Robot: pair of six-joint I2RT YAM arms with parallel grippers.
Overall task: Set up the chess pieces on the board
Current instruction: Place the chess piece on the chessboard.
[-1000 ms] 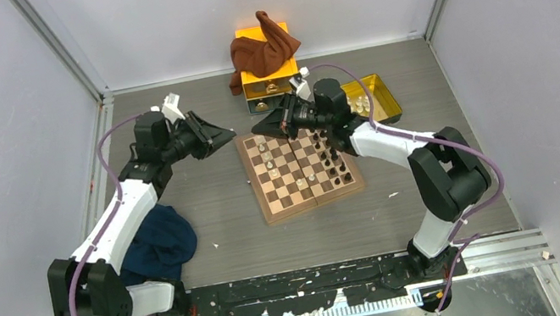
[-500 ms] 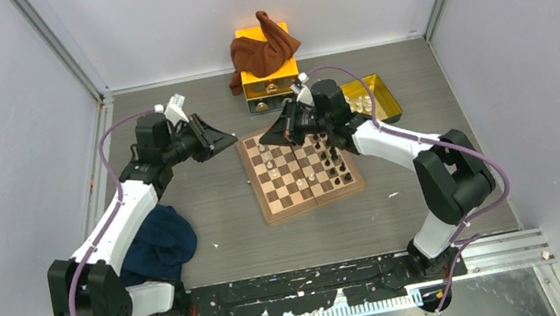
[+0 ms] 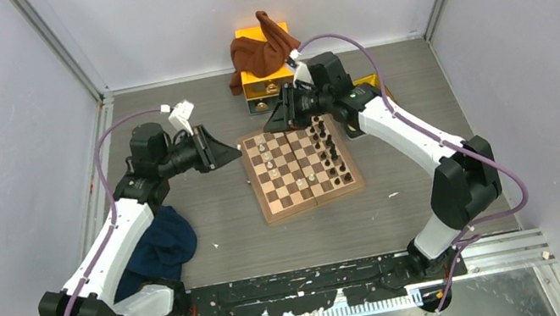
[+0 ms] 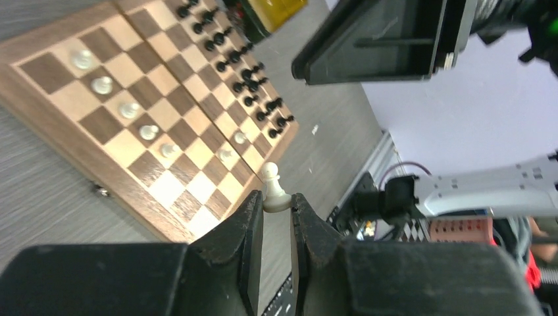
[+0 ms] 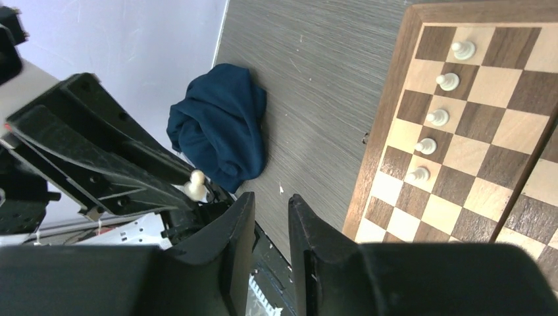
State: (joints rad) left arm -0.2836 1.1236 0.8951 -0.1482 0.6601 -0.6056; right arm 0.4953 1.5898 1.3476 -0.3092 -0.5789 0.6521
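L end effector (image 4: 276, 209) clenched on a white pawn (image 4: 272, 189), pinched low at the base w/ head poking past the tips, prob so it can go down upright on a free square. L arm stretched fwd, wrist turned toward the board (image 4: 170, 189), pawn in the air just off its left edge. R end effector (image 5: 271, 205) parted, nothing in it, hanging near board's far-left corner, facing the L one. On board: white pawns (image 5: 436, 117) in a row, dark pieces (image 4: 247, 74) opposite side
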